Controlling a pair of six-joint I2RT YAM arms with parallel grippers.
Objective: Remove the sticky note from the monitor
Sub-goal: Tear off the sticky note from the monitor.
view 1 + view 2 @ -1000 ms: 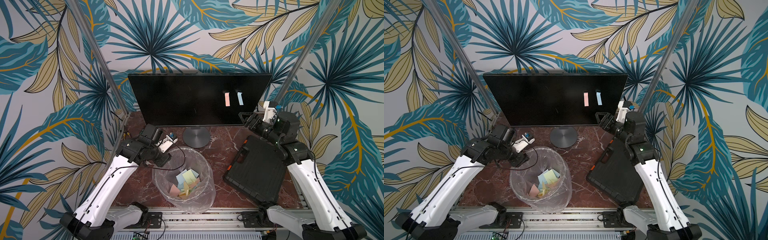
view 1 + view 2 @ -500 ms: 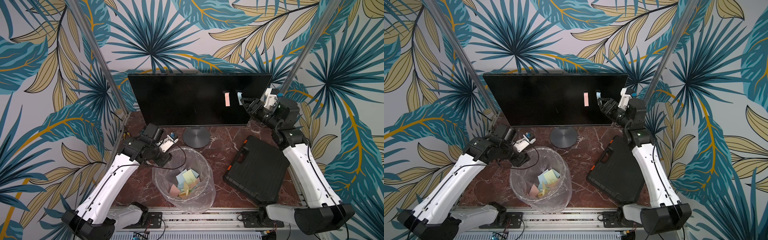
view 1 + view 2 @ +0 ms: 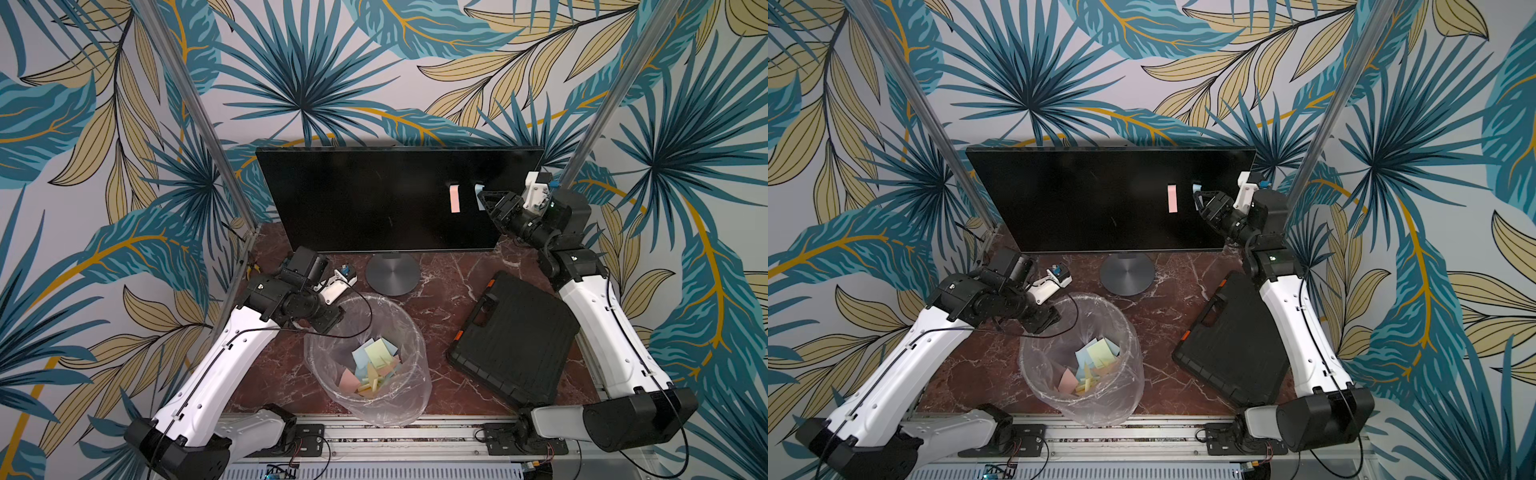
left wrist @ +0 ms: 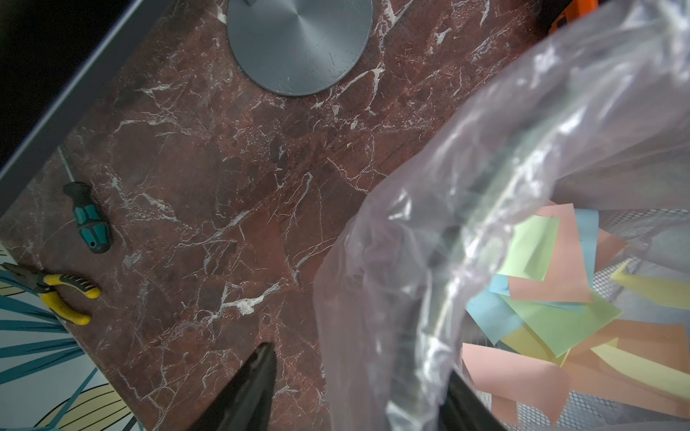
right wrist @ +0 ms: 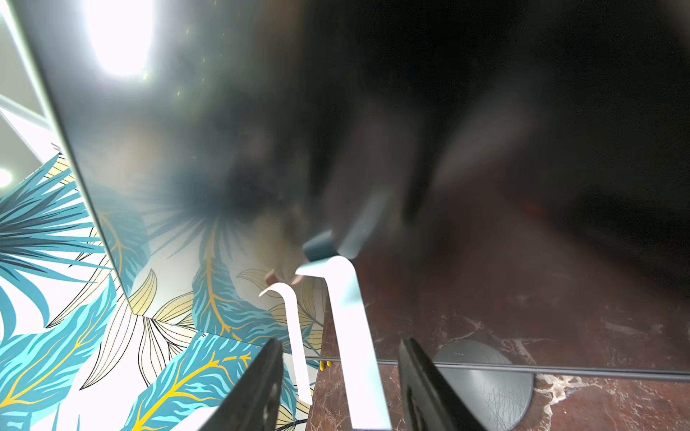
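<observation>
The blue note (image 5: 351, 328) was found stuck on the right part of the monitor (image 3: 374, 199). In the right wrist view it was seen between the right fingers (image 3: 488, 198), which were held partly apart with a gap on either side of the paper, so nothing was gripped. The pink note (image 3: 455, 199) was stuck just beside it, nearer the middle of the screen. The left fingers (image 3: 328, 322) were held apart astride the bag-lined rim of the bin (image 3: 409, 395), one outside and one inside, with nothing seen to be pinched. A second earlier the right fingers had been placed lower, by the screen's bottom right corner above the case (image 3: 515, 340). Since then they had been raised to the blue note and drawn somewhat closer together, while the left arm had hardly been moved. Two notes were counted on the screen. Also counted were one monitor, one bin holding a heap of loose notes too jumbled to count, one case, and one screwdriver (image 4: 89, 224) and one pair of pliers (image 4: 63, 294) on the desk (image 3: 440, 282).
</observation>
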